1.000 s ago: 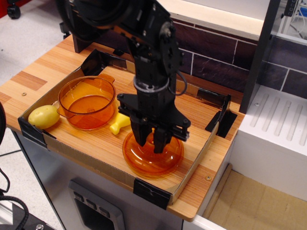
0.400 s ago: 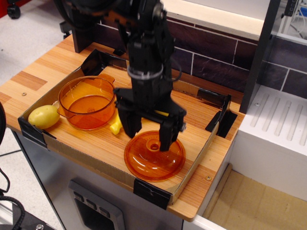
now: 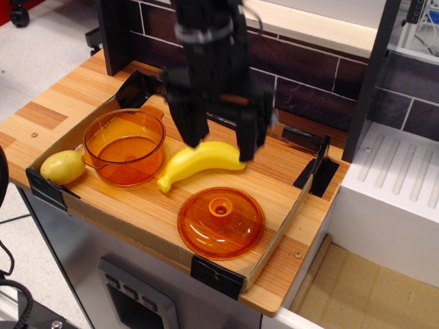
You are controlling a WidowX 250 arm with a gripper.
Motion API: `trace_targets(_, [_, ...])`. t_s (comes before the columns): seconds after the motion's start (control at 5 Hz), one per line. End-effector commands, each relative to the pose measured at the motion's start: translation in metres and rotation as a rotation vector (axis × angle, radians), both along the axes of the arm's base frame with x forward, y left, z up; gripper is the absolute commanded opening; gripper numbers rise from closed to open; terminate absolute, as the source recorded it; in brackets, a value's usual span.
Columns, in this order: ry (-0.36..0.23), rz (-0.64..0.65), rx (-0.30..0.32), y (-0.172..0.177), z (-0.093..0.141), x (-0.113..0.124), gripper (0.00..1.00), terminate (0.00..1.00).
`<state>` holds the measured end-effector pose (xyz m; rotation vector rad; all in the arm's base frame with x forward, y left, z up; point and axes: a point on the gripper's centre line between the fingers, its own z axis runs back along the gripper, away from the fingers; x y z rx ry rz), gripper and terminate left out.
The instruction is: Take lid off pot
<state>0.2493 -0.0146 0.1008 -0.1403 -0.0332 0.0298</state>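
The orange lid [image 3: 221,223] lies flat on the wooden board near the front edge, knob up, apart from the pot. The orange pot [image 3: 125,146] stands open at the left, with nothing on it. My black gripper [image 3: 221,145] hangs open and empty above the board, its two fingers [image 3: 195,130] spread wide over the yellow banana. It is well above and behind the lid.
A yellow banana [image 3: 199,163] lies between pot and lid. A yellow potato-like toy [image 3: 62,166] sits at the front left corner. Low cardboard walls with black clips [image 3: 312,171] ring the board. A dark brick wall stands behind; a white drainer [image 3: 405,185] is at the right.
My gripper let go of the lid, opened, and rose up and back. The lid now rests on the board and the banana is uncovered.
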Motion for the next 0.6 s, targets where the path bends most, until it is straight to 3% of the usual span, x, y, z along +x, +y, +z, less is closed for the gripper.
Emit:
trace_targets(0.0, [-0.11, 0.092, 0.056, 0.0529, 0.0377, 0.026, 1.0, 0.0])
trace_targets(0.2, [-0.11, 0.092, 0.056, 0.0529, 0.0377, 0.026, 1.0, 0.0])
trace_targets(0.4, [-0.11, 0.092, 0.056, 0.0529, 0.0377, 0.026, 1.0, 1.0])
